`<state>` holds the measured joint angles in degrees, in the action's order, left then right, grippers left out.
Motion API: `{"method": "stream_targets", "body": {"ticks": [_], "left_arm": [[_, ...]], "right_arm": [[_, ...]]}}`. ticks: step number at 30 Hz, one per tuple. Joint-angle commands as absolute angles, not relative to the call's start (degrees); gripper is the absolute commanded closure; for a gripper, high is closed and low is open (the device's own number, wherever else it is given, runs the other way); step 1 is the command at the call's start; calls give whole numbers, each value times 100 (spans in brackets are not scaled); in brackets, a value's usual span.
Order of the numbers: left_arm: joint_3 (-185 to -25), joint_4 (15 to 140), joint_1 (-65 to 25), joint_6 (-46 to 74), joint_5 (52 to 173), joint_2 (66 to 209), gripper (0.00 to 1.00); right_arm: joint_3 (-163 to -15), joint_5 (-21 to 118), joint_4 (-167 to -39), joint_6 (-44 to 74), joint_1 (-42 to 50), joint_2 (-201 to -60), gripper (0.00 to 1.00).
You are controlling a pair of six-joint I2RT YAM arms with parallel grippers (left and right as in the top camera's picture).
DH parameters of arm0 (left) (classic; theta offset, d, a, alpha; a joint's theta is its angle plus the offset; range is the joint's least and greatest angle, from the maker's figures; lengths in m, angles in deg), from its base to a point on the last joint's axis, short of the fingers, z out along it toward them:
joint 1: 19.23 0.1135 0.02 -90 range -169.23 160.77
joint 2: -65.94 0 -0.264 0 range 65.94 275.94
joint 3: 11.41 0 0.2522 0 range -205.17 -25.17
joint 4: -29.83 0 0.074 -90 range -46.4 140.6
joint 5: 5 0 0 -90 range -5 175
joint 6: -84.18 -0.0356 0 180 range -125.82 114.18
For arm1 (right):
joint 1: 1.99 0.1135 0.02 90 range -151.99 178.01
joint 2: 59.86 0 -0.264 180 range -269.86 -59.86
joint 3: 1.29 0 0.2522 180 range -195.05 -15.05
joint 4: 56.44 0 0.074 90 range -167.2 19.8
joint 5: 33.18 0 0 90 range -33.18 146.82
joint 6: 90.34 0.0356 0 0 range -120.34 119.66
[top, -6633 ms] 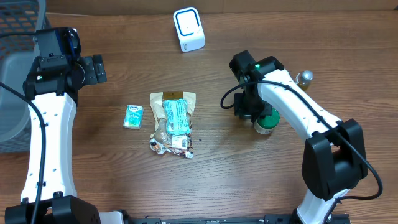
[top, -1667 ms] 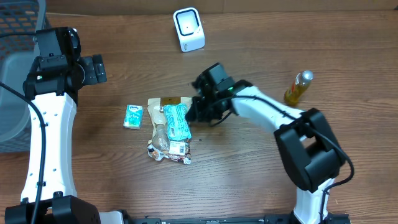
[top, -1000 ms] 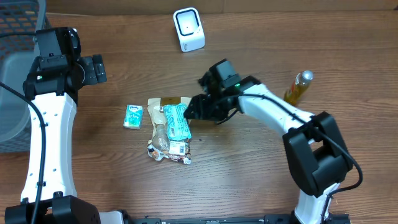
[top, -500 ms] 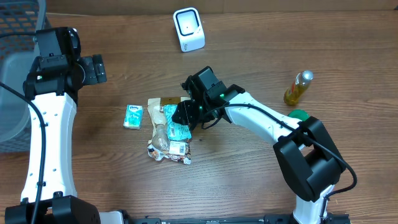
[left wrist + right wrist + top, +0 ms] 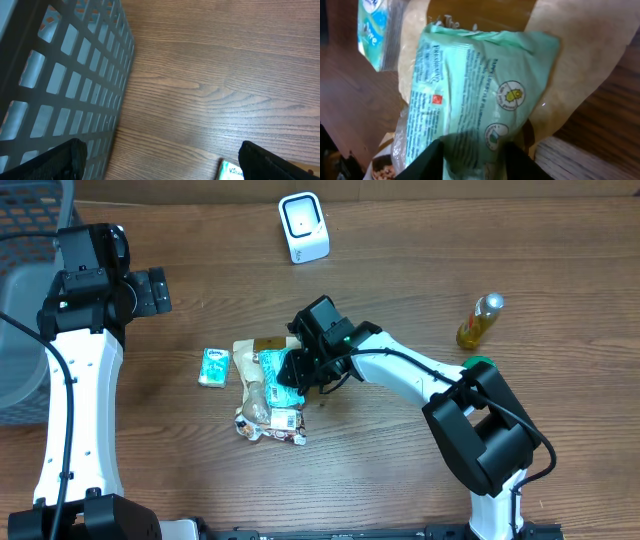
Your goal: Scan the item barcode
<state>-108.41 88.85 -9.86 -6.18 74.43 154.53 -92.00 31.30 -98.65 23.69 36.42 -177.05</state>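
A mint-green printed packet lies on top of a small pile of pouches at the table's middle. My right gripper has come down on the packet's near end, and its two dark fingers press in on either side of the crumpled film, closing on it. A small barcode shows on the upturned face. The white scanner stands at the far edge. My left gripper hovers high at the left, open and holding nothing.
Under the packet are a tan paper pouch and a clear snack bag. A small tissue pack lies to their left. A grey mesh basket fills the left edge. An oil bottle and a green-lidded can stand at right.
My right arm swung left from the pile's right side onto the green packet and its jaws, now wider apart, came down onto the packet's end. The pile shifted slightly left. The left arm stayed still.
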Motion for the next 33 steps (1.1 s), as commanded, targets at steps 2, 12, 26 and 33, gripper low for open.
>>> {"method": "stream_targets", "body": {"ticks": [2,12,26,33], "left_arm": [[-10927,8881,-1026,-561,7452,15377,0],[-10927,8881,-1026,-561,7452,15377,0],[-10927,8881,-1026,-561,7452,15377,0],[-10927,8883,-1026,-561,7452,15377,1]], "right_arm": [[-9193,3152,-9851,2367,3668,-17928,82],[-9206,2304,-9865,2343,3242,-17320,96],[-9053,3945,-11648,2343,2433,-16734,96],[-8380,4031,-11143,2367,2506,-16734,96]]}}
